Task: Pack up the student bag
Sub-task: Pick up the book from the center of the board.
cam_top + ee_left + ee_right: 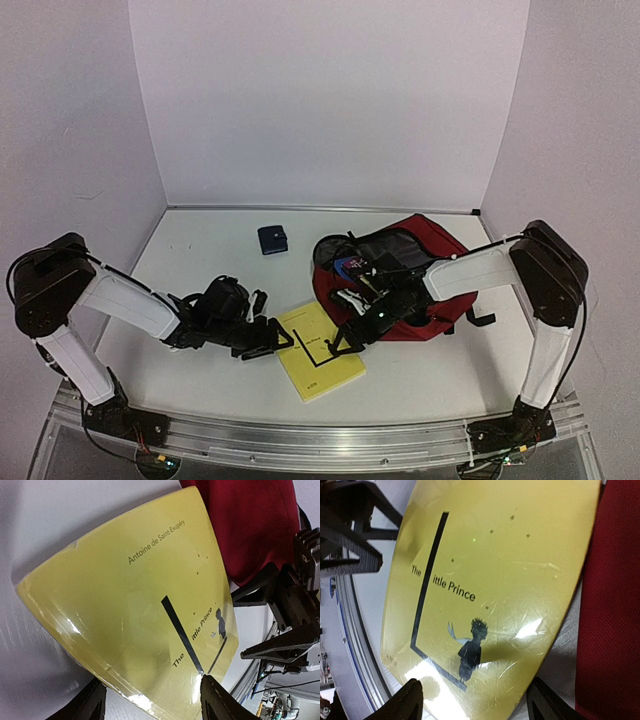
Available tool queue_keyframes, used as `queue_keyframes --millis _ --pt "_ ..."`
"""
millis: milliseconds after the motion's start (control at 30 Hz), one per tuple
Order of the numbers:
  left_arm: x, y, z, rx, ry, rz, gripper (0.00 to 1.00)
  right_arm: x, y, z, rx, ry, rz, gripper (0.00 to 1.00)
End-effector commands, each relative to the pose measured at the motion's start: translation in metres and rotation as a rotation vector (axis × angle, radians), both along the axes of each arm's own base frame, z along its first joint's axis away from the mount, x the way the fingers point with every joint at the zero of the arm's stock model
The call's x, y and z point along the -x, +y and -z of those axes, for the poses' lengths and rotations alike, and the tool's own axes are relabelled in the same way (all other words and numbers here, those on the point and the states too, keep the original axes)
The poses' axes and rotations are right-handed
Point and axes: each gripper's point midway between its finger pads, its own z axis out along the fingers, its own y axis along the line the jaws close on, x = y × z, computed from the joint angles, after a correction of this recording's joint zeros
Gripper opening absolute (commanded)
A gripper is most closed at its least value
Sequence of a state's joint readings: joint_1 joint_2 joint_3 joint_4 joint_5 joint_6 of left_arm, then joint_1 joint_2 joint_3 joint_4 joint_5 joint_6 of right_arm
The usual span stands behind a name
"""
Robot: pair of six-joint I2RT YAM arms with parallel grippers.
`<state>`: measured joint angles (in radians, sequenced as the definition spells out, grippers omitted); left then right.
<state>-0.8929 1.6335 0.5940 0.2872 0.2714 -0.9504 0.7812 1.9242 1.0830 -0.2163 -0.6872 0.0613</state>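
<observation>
The student bag [445, 250] lies on the right half of the table [200, 265], with its mouth gaping toward the middle. There's something colourful inside that can't be made out. Just in front of it a yellow paperback [320, 355] – The Little Prince – lies flat, its far corner close to the red fabric. The left gripper [278, 338] is at the book's left edge and the right gripper [342, 345] at its right edge – both have their fingers spread wide and neither is gripping anything. A small dark blue wallet [272, 239] lies further back, well apart.
</observation>
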Motion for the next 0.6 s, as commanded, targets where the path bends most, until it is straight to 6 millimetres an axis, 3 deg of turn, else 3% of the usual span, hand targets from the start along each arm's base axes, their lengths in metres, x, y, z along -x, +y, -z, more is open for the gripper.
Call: queue_keyframes --millis 0,167,300,433,567 --pt "-0.006 -0.026 -0.005 0.075 -0.014 0.031 0.62 0.025 0.018 -0.015 -0.096 0.138 -0.100 0.59" --pt "-0.006 -0.030 -0.005 0.106 -0.019 0.028 0.60 0.009 0.033 -0.086 -0.213 0.015 -0.100 0.45" --pt "-0.007 -0.035 -0.009 0.127 -0.039 0.032 0.60 -0.001 0.035 -0.125 -0.251 -0.072 -0.072 0.44" --pt "-0.012 -0.044 -0.010 0.146 -0.053 0.035 0.60 -0.009 0.033 -0.138 -0.245 -0.130 -0.046 0.44" --pt "-0.024 -0.063 -0.016 0.168 -0.078 0.059 0.60 -0.037 0.016 -0.129 -0.174 -0.192 0.038 0.44"
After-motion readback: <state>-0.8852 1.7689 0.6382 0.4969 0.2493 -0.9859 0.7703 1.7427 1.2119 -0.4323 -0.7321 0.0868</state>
